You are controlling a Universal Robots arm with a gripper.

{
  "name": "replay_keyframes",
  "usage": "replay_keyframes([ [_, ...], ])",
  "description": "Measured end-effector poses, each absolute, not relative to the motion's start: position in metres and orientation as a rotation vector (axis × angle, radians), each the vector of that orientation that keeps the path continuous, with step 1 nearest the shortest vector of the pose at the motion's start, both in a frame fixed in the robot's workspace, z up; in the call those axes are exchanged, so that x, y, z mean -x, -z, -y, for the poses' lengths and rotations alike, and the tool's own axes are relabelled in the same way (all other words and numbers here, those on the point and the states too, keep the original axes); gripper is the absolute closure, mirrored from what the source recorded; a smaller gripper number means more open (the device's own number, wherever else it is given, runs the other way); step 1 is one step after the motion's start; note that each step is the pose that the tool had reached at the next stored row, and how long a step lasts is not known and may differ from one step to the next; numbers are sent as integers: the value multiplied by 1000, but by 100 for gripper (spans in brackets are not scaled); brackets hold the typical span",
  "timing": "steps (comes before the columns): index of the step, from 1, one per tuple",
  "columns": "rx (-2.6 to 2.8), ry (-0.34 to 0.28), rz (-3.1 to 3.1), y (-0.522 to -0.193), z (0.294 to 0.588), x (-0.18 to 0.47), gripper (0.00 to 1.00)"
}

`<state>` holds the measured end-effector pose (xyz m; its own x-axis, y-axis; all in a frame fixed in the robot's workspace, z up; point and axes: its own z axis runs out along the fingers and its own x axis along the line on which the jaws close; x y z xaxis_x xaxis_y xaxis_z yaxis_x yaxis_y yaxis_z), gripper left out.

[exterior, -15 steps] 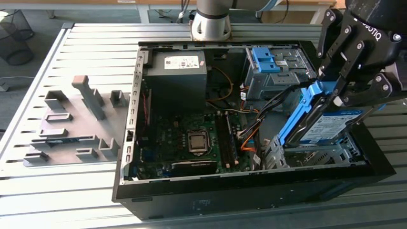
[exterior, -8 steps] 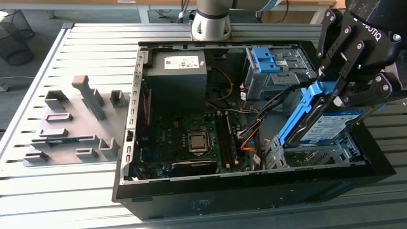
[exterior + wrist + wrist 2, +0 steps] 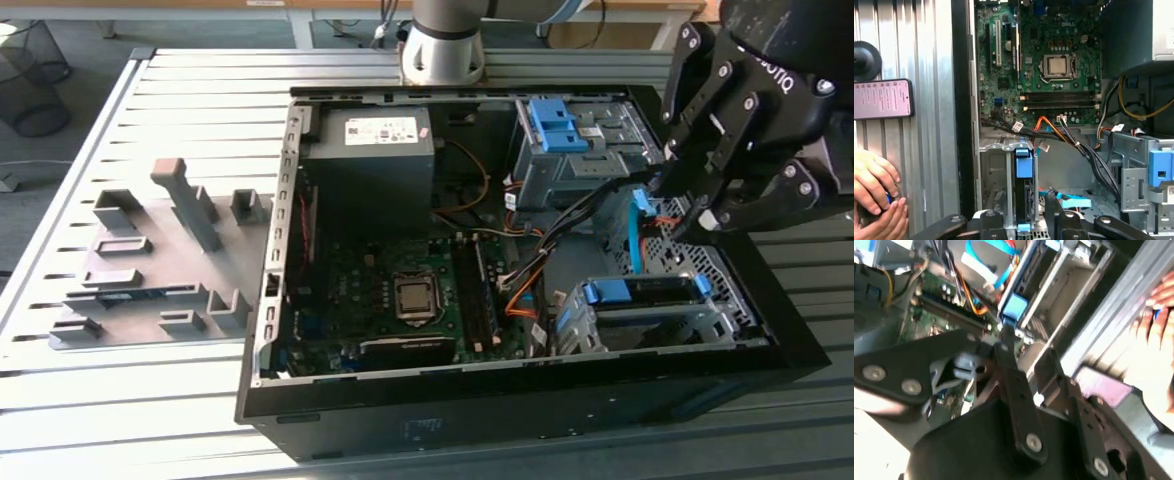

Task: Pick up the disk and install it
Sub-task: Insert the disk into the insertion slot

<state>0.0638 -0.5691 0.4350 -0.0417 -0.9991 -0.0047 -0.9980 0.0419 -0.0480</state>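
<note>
The disk point(image 3: 641, 290) stands on edge in the grey metal bay point(image 3: 654, 330) at the near corner of the open computer case, on the exterior view's right. Blue rails cap its ends. In the first wrist view the disk point(image 3: 1024, 197) shows edge-on inside the bay point(image 3: 996, 165). My gripper point(image 3: 681, 205) hangs above and slightly right of the bay, apart from the disk. Its black fingers point(image 3: 994, 222) are spread, with a gap on each side of the disk beyond them. In the second wrist view the gripper point(image 3: 1026, 347) points toward the disk's blue end point(image 3: 1015, 305).
A grey power-supply box point(image 3: 371, 150) and a second bay with blue brackets point(image 3: 561, 125) sit at the case's far side. Orange and black cables point(image 3: 534, 270) cross beside the motherboard point(image 3: 387, 290). A grey fixture point(image 3: 147, 260) lies left. A person's hand point(image 3: 874, 195) and a phone point(image 3: 881, 99) rest outside the case wall.
</note>
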Motion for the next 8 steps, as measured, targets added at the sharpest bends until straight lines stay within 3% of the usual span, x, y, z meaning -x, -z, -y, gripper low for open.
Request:
replay_keyframes([
  [6,2149,49,-2241,-424,569,-64,58],
  [8,2149,49,-2241,-420,569,-64,64],
])
